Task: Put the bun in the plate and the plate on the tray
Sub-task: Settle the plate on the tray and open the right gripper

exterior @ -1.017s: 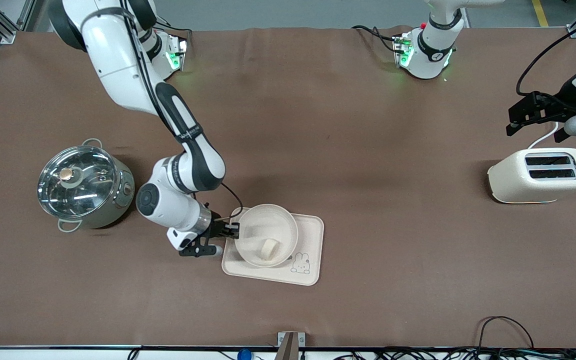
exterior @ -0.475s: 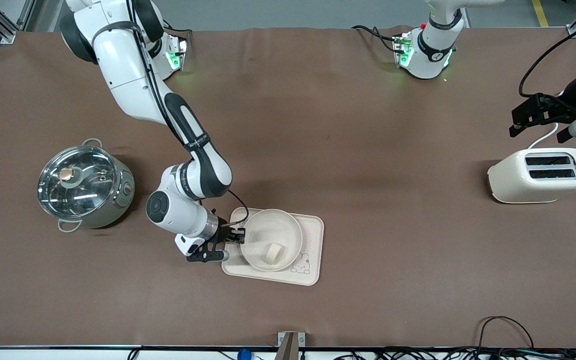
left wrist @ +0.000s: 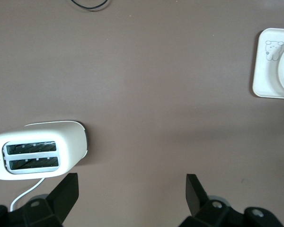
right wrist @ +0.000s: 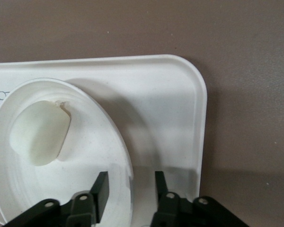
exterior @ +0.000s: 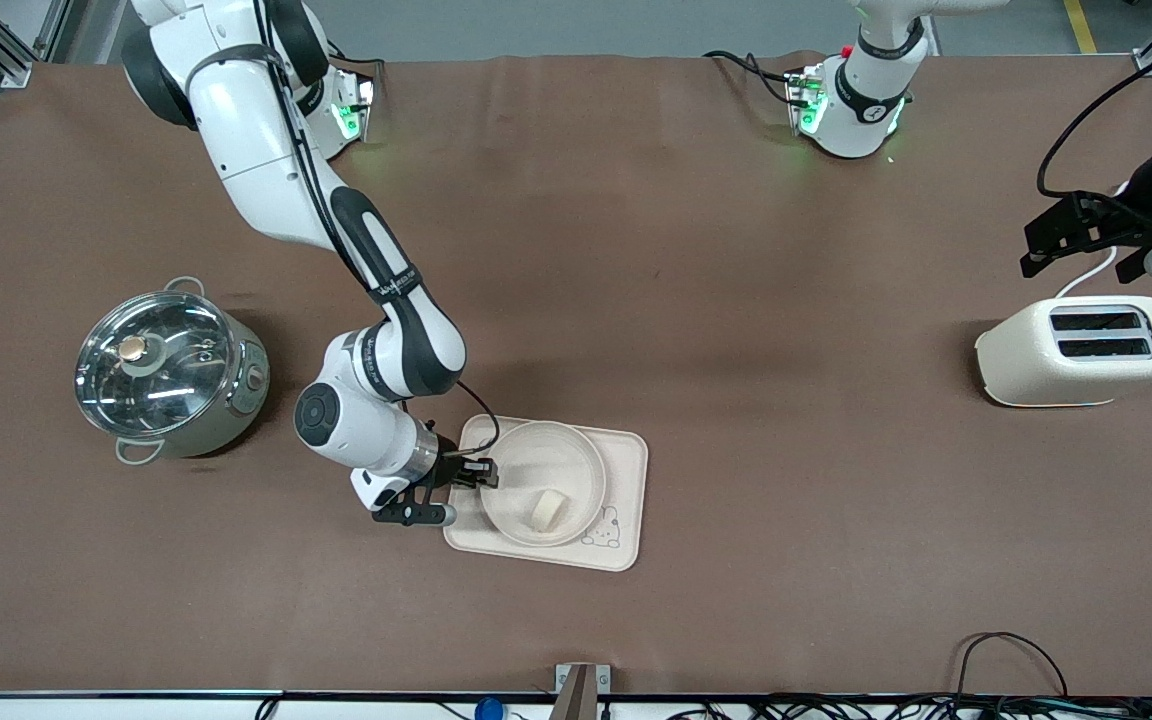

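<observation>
The plate (exterior: 521, 462) lies on the tray (exterior: 626, 470), with the bun (exterior: 547, 508) inside it on the part nearer the front camera. My right gripper (exterior: 484, 474) is low at the plate's edge toward the right arm's end. In the right wrist view its fingers (right wrist: 102, 189) straddle the plate (right wrist: 94, 156) rim with a gap on each side, so it is open. That view also shows the bun (right wrist: 40, 132) and the tray (right wrist: 165, 104). My left gripper (exterior: 1076, 262) is open and empty, waiting in the air by the toaster (exterior: 1081, 348).
A steel pot with a glass lid (exterior: 168, 372) stands toward the right arm's end of the table. The left wrist view shows my left gripper (left wrist: 132, 189) over bare brown cloth, the toaster (left wrist: 38, 153), and a corner of the tray (left wrist: 270, 75).
The plate with the bun has come down from a raised tilt to lie flat on the tray. My right gripper came down with it. The left gripper drifted slightly.
</observation>
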`<state>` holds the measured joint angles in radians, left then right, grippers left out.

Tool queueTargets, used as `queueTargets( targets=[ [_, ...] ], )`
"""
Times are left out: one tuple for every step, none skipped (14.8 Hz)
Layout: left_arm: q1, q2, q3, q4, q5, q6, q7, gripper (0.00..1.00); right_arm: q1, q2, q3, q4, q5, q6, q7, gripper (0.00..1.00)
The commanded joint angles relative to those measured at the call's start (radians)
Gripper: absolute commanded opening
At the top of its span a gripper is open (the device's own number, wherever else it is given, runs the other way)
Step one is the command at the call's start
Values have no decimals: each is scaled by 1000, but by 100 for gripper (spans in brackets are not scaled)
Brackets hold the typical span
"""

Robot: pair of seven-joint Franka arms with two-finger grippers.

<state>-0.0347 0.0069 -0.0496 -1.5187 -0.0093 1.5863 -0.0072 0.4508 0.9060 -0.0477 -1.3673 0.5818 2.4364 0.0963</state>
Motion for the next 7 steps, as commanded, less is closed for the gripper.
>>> queueTargets(
  targets=[
    [-5,-4,-12,12,28,-9,-20,100,-18,-21,8,-9,-19,-13,37,100],
    [-4,-2,-12,12,29,-8,-19,100,-29,-22,6,-13,-19,-13,34,100],
    [-4,-2,-12,12,29,-8,-17,100,-56,-27,8,-16,-19,-26,28,100],
    [-4,-2,-12,12,28,-8,-16,100,-72,-44,8,-15,-17,-66,23,100],
    [-2,-2,-12,12,28,-8,-13,100,-81,-53,8,-13,-17,-95,17,100],
    [-2,-2,-12,12,28,-8,-13,100,-92,-71,8,-15,-19,-123,13,100],
    [-4,-2,-12,12,29,-8,-13,100,-98,-97,6,-19,-20,-178,13,100]
  ],
)
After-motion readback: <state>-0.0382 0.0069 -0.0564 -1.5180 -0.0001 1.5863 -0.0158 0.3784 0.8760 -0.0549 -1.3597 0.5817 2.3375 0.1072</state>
